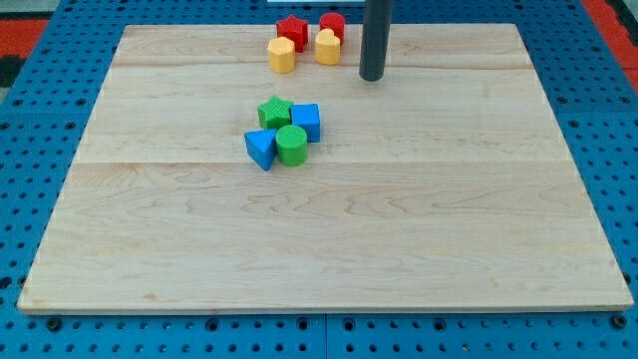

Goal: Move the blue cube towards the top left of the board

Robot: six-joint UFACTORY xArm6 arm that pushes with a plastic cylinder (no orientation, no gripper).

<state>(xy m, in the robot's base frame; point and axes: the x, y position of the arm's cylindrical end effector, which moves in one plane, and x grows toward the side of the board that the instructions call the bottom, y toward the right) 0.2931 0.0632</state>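
Blue cube (307,121) mid-board, wedged in a tight four-block cluster; untouched.

Green star (274,111) touching at 9 o'clock of the cube, green cylinder (292,145) touching at 7 o'clock, blue triangular block (261,149) beyond that at 8 o'clock. My tip (371,75) well apart at 1 o'clock of the cube, free of every block, holding nothing, a bare rod with no jaws to open or close. Further out at 12 o'clock: yellow blocks (282,55) and (328,46), red star (291,30), red cylinder (332,24) by the board (329,259) top edge. Likely trouble: pushing toward 10 o'clock drives the green star along, or scatters the cluster; a glancing contact spins the cube aside. No writing or brands readable.
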